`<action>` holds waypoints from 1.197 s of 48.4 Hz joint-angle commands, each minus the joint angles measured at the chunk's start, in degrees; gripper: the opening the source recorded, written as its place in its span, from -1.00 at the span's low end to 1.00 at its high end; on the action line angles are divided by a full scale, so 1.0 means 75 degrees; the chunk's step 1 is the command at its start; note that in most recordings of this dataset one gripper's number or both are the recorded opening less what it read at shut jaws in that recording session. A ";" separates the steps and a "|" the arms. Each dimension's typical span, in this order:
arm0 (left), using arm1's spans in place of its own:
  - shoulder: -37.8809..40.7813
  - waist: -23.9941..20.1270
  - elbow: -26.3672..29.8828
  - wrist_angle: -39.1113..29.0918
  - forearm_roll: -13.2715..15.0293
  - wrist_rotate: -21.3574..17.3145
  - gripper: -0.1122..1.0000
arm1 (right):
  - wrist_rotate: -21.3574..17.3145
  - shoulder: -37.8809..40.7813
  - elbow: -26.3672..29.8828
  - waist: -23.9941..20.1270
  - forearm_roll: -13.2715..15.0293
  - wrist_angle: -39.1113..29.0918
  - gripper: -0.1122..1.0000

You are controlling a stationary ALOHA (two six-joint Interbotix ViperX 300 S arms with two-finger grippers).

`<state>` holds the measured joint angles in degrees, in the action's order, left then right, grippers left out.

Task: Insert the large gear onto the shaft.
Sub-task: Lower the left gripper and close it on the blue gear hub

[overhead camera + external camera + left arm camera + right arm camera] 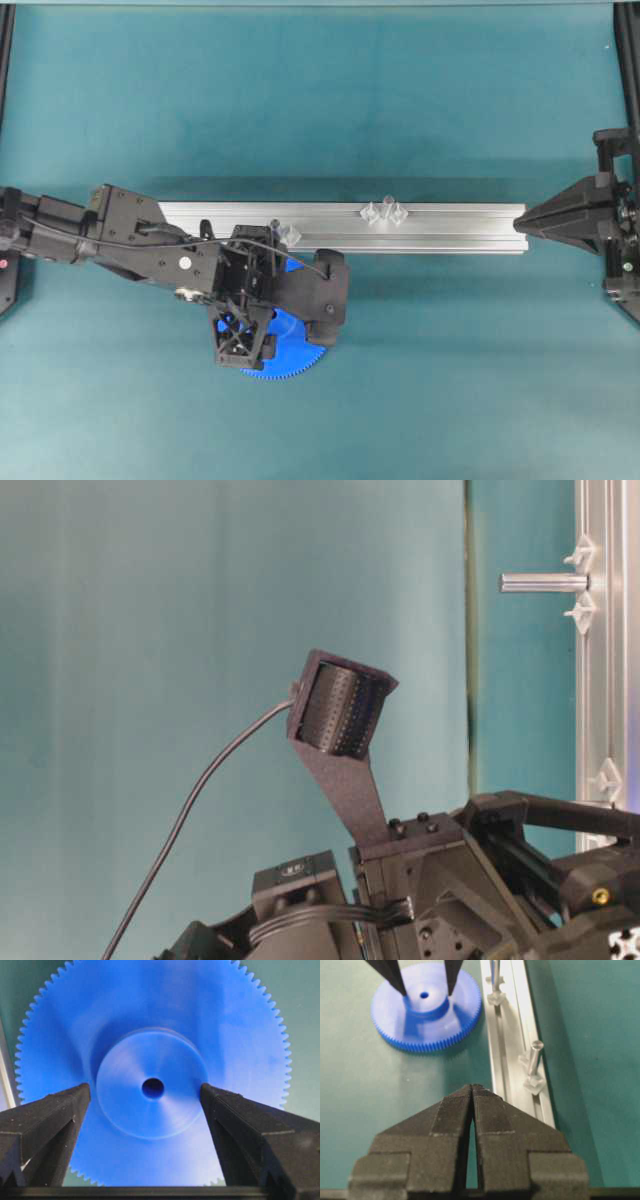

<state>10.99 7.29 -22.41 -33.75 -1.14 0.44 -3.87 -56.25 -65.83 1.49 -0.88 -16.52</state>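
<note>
Gear [292,358], big and blue, lies flat on the green table [450,380], just beside the near edge of the metal rail [440,228]. From overhead most of it is hidden under the left arm [150,240]; only a crescent of toothed rim shows. The left wrist view fills with the gear [150,1005], its rim cut off at top and bottom. In the right wrist view the gear [432,1022] is seen whole.

Spread wide, the left gripper [145,1091] straddles the raised hub, one finger [60,1115] on each side. The right-hand finger in that view seems to touch the hub wall, while the other looks just clear of it; I cannot tell for sure. From the right wrist the gripper [425,991] shows only its two dark tips, the rest cut off by the top edge.

The rail carries two thin pegs in its groove, each on small clear base pieces. The shaft [273,228] stands close to the gear; in the right wrist view the shaft [493,977] is cut off at the top. A shorter peg [386,212] stands well apart along the rail.

The gear's centre hole faces straight up, and the shaft stands upright too, so both axes are vertical. Gear and shaft are apart.

The right gripper [471,1087], pressed together and holding nothing, hangs by the rail's far end [522,222].
</note>
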 commanded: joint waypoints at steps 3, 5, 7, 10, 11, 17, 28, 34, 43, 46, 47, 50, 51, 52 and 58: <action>-0.0082 0.0035 0.0199 0.0023 -0.0012 0.0000 0.86 | -0.0059 0.0035 0.0035 0.0000 -0.0012 0.0070 -0.64; -0.0070 0.0035 0.0199 0.0023 -0.0012 0.0000 0.86 | -0.0059 0.0035 0.0035 0.0000 -0.0012 0.0070 -0.64; -0.0059 0.0035 0.0188 0.0023 -0.0012 0.0012 0.86 | -0.0059 0.0035 0.0035 0.0000 0.0000 0.0070 -0.64; -0.0035 0.0035 0.0199 0.0023 -0.0012 0.0012 0.86 | -0.0059 0.0047 0.0023 0.0000 0.0000 0.0070 -0.64; -0.0035 0.0035 0.0188 0.0012 -0.0012 0.0023 0.86 | -0.0059 0.0035 0.0023 0.0000 0.0000 0.0059 -0.64; -0.0023 0.0035 0.0176 0.0000 -0.0012 0.0023 0.86 | -0.0059 0.0035 0.0023 0.0000 -0.0012 0.0070 -0.64; 0.0012 0.0035 0.0188 0.0000 -0.0012 0.0035 0.86 | -0.0059 0.0035 0.0012 0.0012 0.0000 0.0070 -0.64; 0.0047 0.0047 0.0152 0.0000 -0.0012 0.0035 0.86 | -0.0070 0.0035 0.0012 0.0012 -0.0012 0.0070 -0.64; 0.0082 0.0094 0.0152 0.0000 -0.0012 0.0117 0.86 | -0.0070 0.0023 0.0023 0.0012 -0.0012 0.0059 -0.64; 0.0094 0.0141 0.0152 0.0000 -0.0012 0.0164 0.86 | -0.0070 0.0035 0.0012 0.0000 0.0000 0.0059 -0.64; 0.0105 0.0164 0.0164 0.0000 -0.0012 0.0187 0.86 | -0.0070 0.0035 0.0000 0.0012 -0.0012 0.0059 -0.64; 0.0141 0.0234 0.0188 0.0000 -0.0012 0.0223 0.86 | -0.0070 0.0035 0.0000 0.0012 -0.0012 0.0059 -0.64; 0.0164 0.0258 0.0188 0.0000 -0.0012 0.0246 0.86 | -0.0070 0.0035 0.0000 0.0000 -0.0012 0.0059 -0.64; 0.0176 0.0270 0.0199 0.0000 -0.0012 0.0258 0.86 | -0.0070 0.0035 0.0000 0.0000 -0.0012 0.0059 -0.64; 0.0234 0.0316 0.0223 0.0023 -0.0012 0.0352 0.86 | -0.0070 0.0035 -0.0023 0.0000 -0.0012 0.0059 -0.64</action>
<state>12.74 8.44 -21.27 -33.93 -1.23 2.90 -3.96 -56.34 -66.53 1.49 -0.79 -16.44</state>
